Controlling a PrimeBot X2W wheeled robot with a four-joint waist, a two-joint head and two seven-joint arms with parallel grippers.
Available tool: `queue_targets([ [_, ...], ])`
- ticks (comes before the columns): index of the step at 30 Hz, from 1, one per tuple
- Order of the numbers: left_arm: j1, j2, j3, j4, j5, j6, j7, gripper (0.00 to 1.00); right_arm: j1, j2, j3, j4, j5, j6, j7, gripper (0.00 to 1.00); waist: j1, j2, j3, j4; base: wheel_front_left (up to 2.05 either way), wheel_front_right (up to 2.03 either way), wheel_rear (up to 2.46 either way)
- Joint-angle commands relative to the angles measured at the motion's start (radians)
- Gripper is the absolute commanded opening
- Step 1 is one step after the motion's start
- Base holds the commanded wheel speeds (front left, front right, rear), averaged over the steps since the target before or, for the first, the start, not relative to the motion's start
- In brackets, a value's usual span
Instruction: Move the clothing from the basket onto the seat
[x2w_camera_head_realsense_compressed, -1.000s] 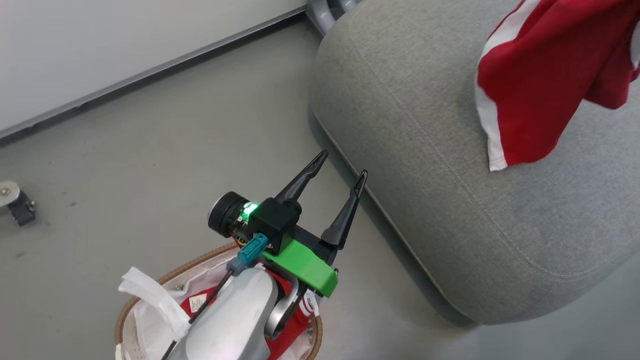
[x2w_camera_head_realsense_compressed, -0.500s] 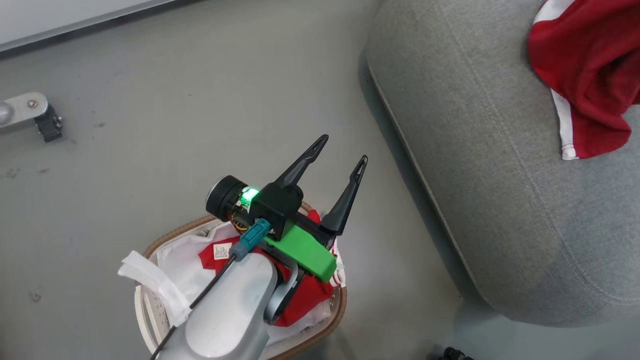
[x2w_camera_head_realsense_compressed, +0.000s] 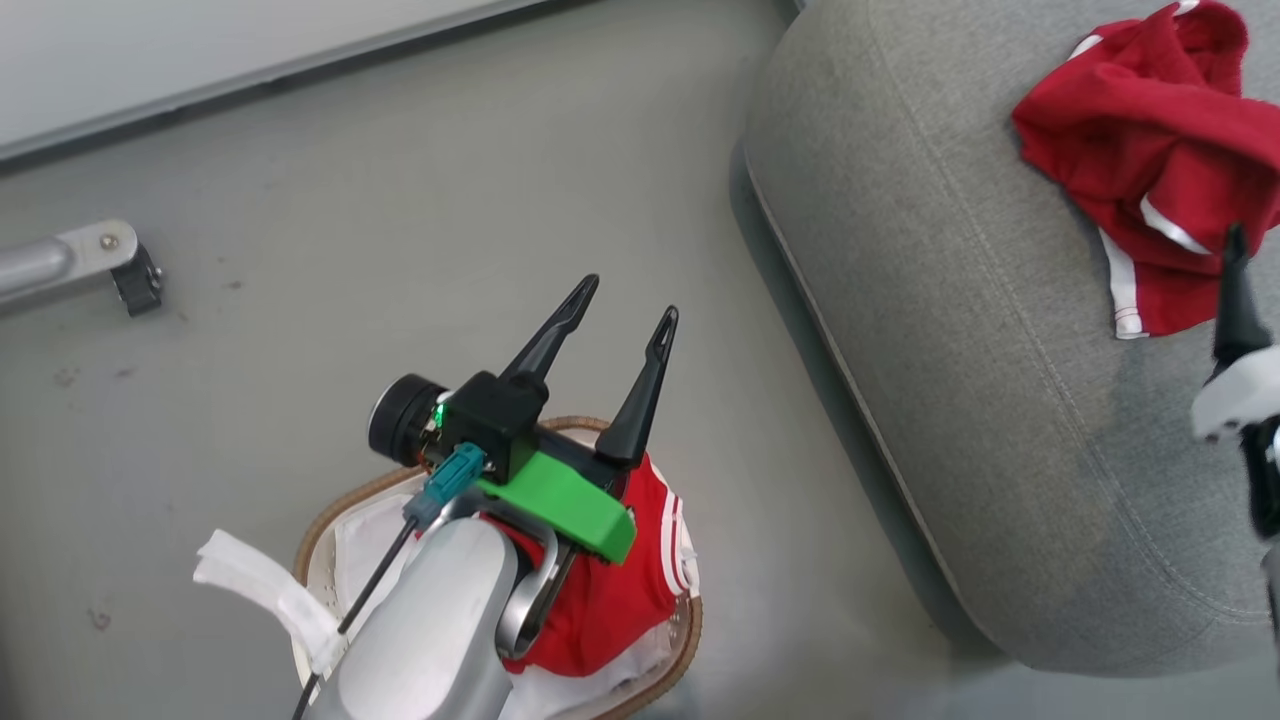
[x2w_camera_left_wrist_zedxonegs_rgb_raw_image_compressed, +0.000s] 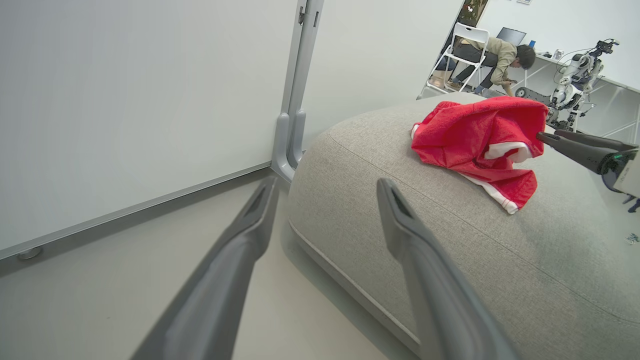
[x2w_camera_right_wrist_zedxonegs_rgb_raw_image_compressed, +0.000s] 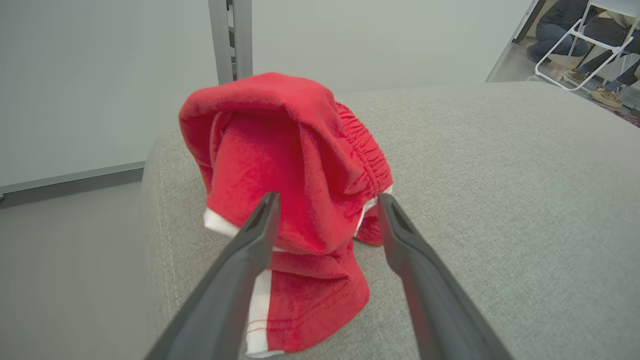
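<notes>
One piece of red clothing (x2w_camera_head_realsense_compressed: 1140, 150) with white trim lies crumpled on the grey seat (x2w_camera_head_realsense_compressed: 950, 320). My right gripper (x2w_camera_right_wrist_zedxonegs_rgb_raw_image_compressed: 328, 197) stands open just in front of that clothing (x2w_camera_right_wrist_zedxonegs_rgb_raw_image_compressed: 300, 165), its fingers on either side and nothing held. More red clothing (x2w_camera_head_realsense_compressed: 610, 600) lies in the white basket (x2w_camera_head_realsense_compressed: 330, 505) on the floor at the lower left. My left gripper (x2w_camera_head_realsense_compressed: 630, 300) hovers open and empty above the basket, pointing toward the seat's (x2w_camera_left_wrist_zedxonegs_rgb_raw_image_compressed: 400, 235) near edge. In the left wrist view the red piece (x2w_camera_left_wrist_zedxonegs_rgb_raw_image_compressed: 470, 140) lies on the cushion's top.
A white cloth lies inside the basket. A metal leg with a castor (x2w_camera_head_realsense_compressed: 110, 265) stands on the grey floor at the left. A white wall panel with a metal post (x2w_camera_left_wrist_zedxonegs_rgb_raw_image_compressed: 292, 100) lies behind the seat. A person (x2w_camera_left_wrist_zedxonegs_rgb_raw_image_compressed: 500, 55) sits on a folding chair far back.
The red garment hung in the air over the seat before and now lies crumpled on it. My right gripper has opened and let it go. The head camera has shifted; my left gripper stays open.
</notes>
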Motion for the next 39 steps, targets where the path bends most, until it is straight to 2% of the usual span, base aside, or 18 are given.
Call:
queue_targets([
  [1, 0.028, 0.004, 0.014, 0.000, 0.003, -0.003, -0.001, 1.00, 0.040, 0.014, 0.002, -0.019, 0.012, -0.001, -0.002, 1.00, -0.0001, -0.0001, -0.041, -0.003, 0.00, 0.00, 0.00],
  [8, 0.099, 0.004, 0.109, -0.016, 0.025, 0.003, -0.001, 1.00, 0.147, 0.067, 0.069, -0.121, 0.020, -0.001, -0.002, 1.00, -0.0001, -0.0001, -0.104, 0.031, 0.00, 0.00, 0.00],
  [16, 0.153, 0.004, 0.245, -0.021, 0.073, 0.013, -0.001, 1.00, 0.156, 0.110, 0.155, -0.217, 0.037, -0.001, -0.002, 1.00, -0.0001, -0.0001, -0.147, 0.121, 0.00, 0.00, 0.00],
  [26, 0.233, 0.003, 0.409, 0.006, 0.120, 0.033, -0.001, 1.00, 0.189, 0.170, 0.210, -0.255, 0.030, -0.001, -0.002, 1.00, -0.0001, -0.0001, -0.206, 0.217, 0.00, 0.00, 0.00],
  [32, 0.295, 0.003, 0.483, 0.009, 0.138, 0.033, -0.001, 1.00, 0.233, 0.191, 0.218, -0.263, 0.021, -0.001, -0.002, 1.00, -0.0001, -0.0001, -0.252, 0.239, 0.00, 0.00, 0.00],
  [39, 0.380, 0.003, 0.535, -0.001, 0.146, 0.025, -0.001, 1.00, 0.308, 0.207, 0.223, -0.267, 0.023, -0.001, -0.002, 1.00, -0.0001, -0.0001, -0.313, 0.234, 0.00, 0.00, 0.00],
])
